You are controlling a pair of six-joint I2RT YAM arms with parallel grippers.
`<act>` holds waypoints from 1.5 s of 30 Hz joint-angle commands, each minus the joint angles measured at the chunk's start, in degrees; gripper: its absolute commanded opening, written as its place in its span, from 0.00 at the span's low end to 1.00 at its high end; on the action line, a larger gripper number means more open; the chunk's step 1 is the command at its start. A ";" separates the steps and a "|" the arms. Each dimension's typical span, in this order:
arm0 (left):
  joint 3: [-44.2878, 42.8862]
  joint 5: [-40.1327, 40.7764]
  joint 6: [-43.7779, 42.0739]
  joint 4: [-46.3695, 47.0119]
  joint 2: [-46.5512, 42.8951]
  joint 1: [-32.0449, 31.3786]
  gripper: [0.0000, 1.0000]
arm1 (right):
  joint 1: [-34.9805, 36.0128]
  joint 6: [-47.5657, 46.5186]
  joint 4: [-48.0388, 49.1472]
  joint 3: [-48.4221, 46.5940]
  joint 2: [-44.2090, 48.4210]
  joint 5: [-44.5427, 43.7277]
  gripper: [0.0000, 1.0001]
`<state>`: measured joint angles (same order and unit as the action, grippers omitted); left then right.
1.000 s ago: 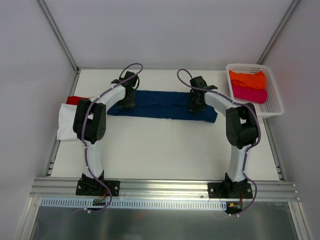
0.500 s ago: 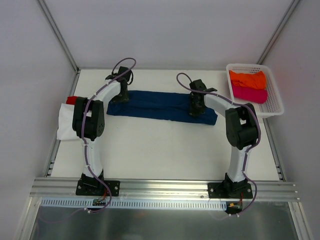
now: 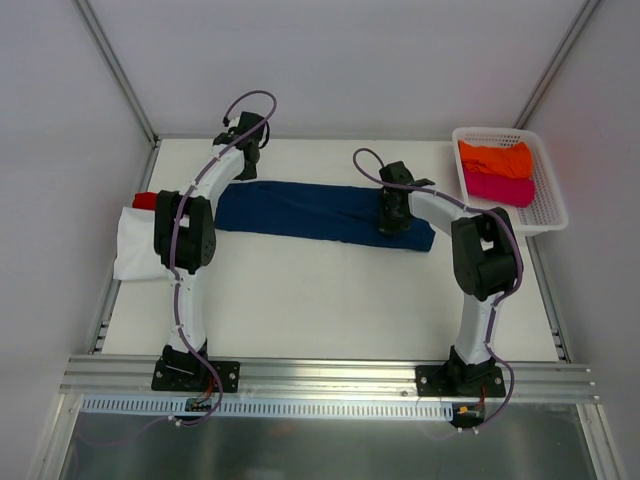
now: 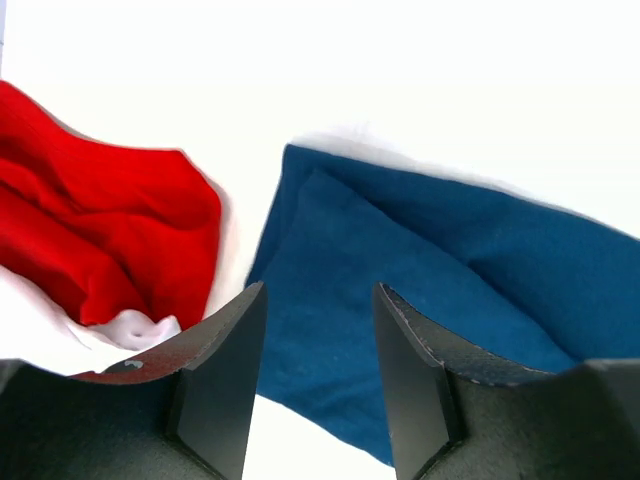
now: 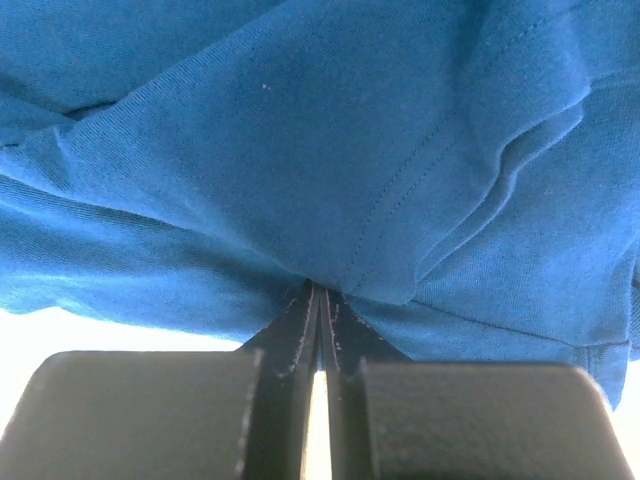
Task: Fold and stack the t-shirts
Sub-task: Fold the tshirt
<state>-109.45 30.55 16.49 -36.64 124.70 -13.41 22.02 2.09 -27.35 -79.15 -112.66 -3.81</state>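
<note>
Left fingers (image 4: 215, 390) now off navy tee (image 3: 310, 212), apart, near its left edge

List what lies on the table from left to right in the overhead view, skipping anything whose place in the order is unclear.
white t-shirt → navy t-shirt → white mesh basket

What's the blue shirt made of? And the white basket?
The blue shirt looks like soft, matte knit cloth, maybe cotton: fine ribbing, a stitched hem, limp folds. The basket looks like hard white plastic, with a stiff grid of holes.
</note>
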 commanded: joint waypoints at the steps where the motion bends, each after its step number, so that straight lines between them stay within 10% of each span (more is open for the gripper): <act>1: -2.96 4.17 -2.52 -1.15 0.54 0.49 0.47 | 0.48 -0.42 -1.21 0.93 2.45 -0.32 0.00; 23: 13.91 -8.40 4.34 1.31 -13.52 -6.45 0.25 | 1.01 -3.23 -3.32 3.39 23.63 -11.12 0.10; 45: 7.06 -7.34 1.17 -1.23 -0.26 -1.28 0.25 | -1.80 -2.26 -11.32 -13.21 -3.26 -11.65 0.01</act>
<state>-99.29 24.36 18.52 -35.88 122.65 -16.71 21.28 -0.05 -36.01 -89.21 -115.81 -14.35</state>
